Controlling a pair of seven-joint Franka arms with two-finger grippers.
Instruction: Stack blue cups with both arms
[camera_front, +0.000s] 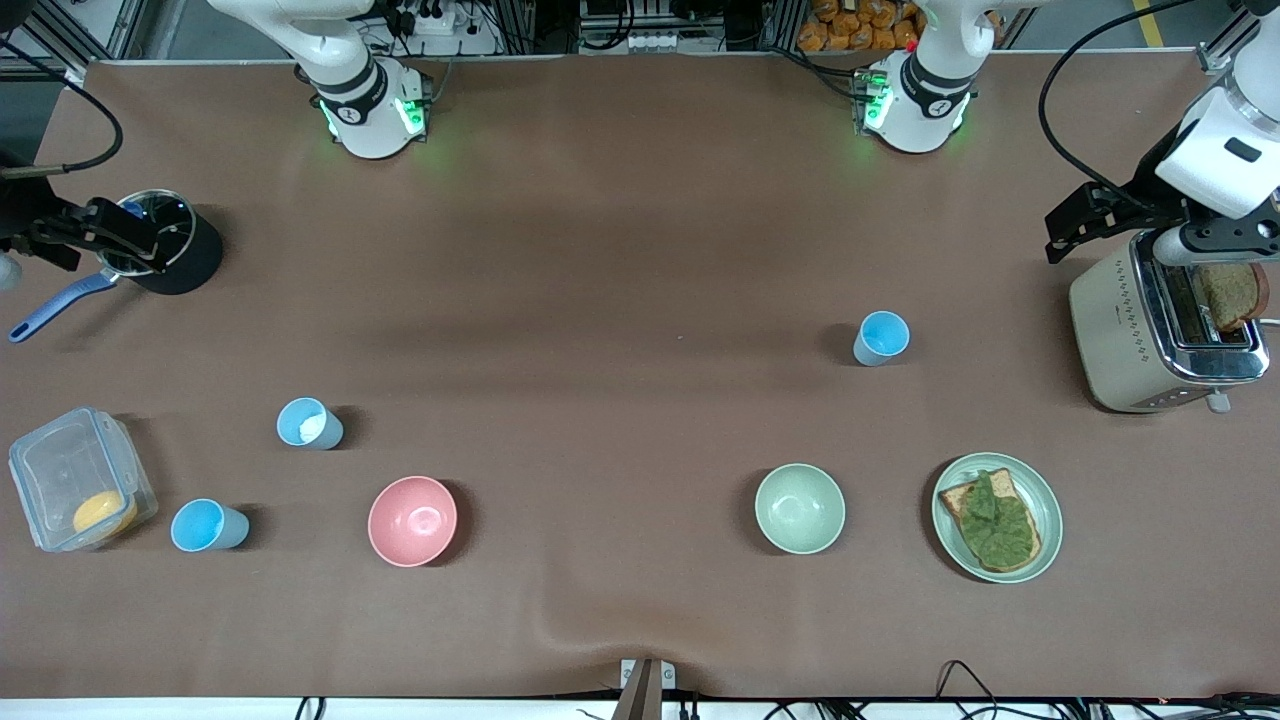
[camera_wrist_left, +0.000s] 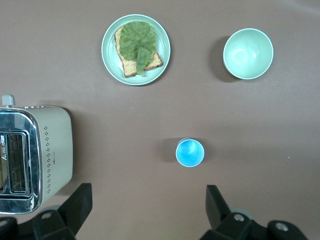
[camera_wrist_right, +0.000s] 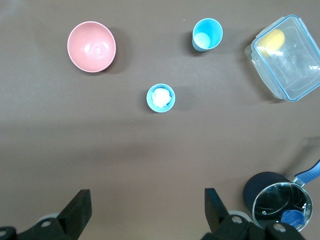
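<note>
Nothing is stacked yet: three blue cups stand apart, one at lower left (camera_front: 208, 526), one just above it holding something white (camera_front: 309, 423), one right of centre (camera_front: 881, 338), while the right gripper (camera_wrist_right: 145, 210) and left gripper (camera_wrist_left: 147, 205) hang spread wide, empty.

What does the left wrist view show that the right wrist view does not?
Only the left wrist view shows the toaster, the plate of toast with lettuce, the pale green bowl and one blue cup standing alone.

Only the right wrist view shows the pink bowl, two other blue cups, a clear lidded container and a black pot.

Both show brown table covering and their own open gripper, left gripper, right gripper, holding nothing.
</note>
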